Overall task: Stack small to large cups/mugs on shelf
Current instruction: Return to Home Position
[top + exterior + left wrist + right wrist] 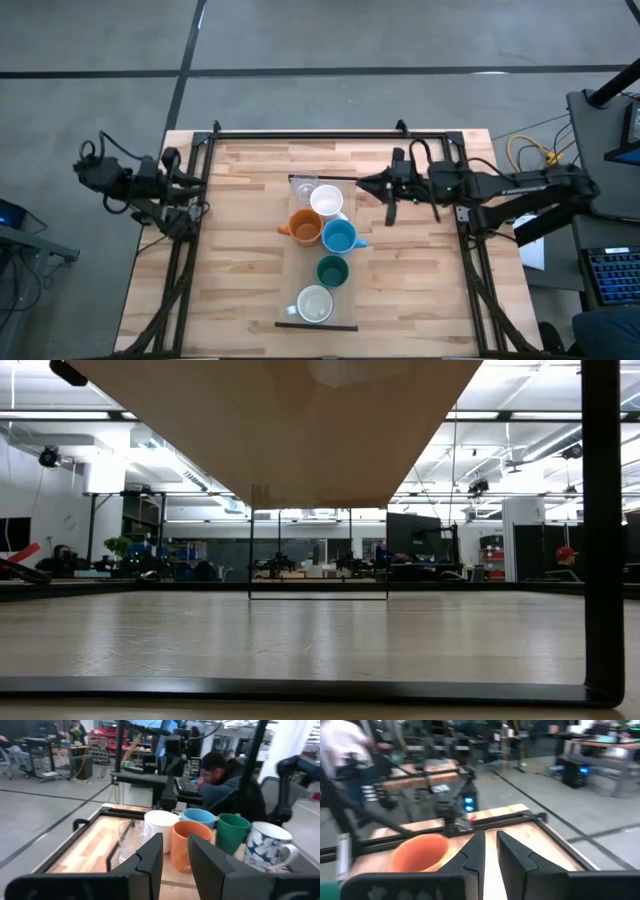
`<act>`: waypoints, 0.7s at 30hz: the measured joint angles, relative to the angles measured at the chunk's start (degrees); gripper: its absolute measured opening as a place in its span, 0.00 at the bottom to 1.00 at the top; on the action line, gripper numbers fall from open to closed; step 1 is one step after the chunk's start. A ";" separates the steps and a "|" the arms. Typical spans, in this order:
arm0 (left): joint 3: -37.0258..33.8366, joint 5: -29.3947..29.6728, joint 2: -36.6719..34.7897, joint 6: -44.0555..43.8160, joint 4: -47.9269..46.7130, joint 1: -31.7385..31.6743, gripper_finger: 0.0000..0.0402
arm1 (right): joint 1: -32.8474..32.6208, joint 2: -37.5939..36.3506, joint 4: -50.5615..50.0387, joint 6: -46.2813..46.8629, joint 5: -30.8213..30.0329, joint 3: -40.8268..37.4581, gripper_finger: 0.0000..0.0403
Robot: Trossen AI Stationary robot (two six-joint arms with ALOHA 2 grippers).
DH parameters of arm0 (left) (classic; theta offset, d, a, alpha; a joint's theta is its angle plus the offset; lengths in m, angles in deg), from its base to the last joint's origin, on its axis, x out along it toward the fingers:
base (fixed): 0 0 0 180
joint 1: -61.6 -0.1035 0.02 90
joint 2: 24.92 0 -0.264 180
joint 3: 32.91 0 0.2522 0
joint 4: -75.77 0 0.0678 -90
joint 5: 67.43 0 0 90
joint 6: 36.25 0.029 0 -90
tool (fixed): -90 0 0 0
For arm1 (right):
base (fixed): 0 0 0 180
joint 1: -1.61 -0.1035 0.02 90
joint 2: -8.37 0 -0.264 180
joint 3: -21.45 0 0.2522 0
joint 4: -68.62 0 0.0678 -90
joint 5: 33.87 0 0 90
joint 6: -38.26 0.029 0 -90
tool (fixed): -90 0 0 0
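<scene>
Several cups stand upright on their bases on the pale shelf [345, 300] in the middle of the table. From the far end they are a clear glass [303, 188], white mug [326, 200], orange mug [305, 226], light blue mug [339, 236], dark green cup [332, 271] and pale mug [314, 304]. My left gripper [175, 855] is open at the table's left edge [203, 205], level and facing the row, with nothing in it. My right gripper [491, 845] hangs level just right of the white mug [368, 184]. Its fingers are a narrow gap apart and hold nothing.
Black frame rails [330, 132] run along the table's far edge and sides. The low view shows the shelf's underside [280, 420] above the tabletop. A person [225, 775] sits beyond the table's right side. A desk with a keyboard [612, 275] stands at the right.
</scene>
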 joint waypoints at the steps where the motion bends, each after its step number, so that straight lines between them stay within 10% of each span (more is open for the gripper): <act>1: -0.51 -0.37 -0.75 0.02 0.02 0.02 0.19 | 0.00 -0.84 1.14 -0.05 1.14 -1.41 0.10; 21: -16.80 -0.29 -11.34 3.46 16.18 0.02 0.19 | -0.01 -16.62 2.59 0.50 4.23 -19.93 0.10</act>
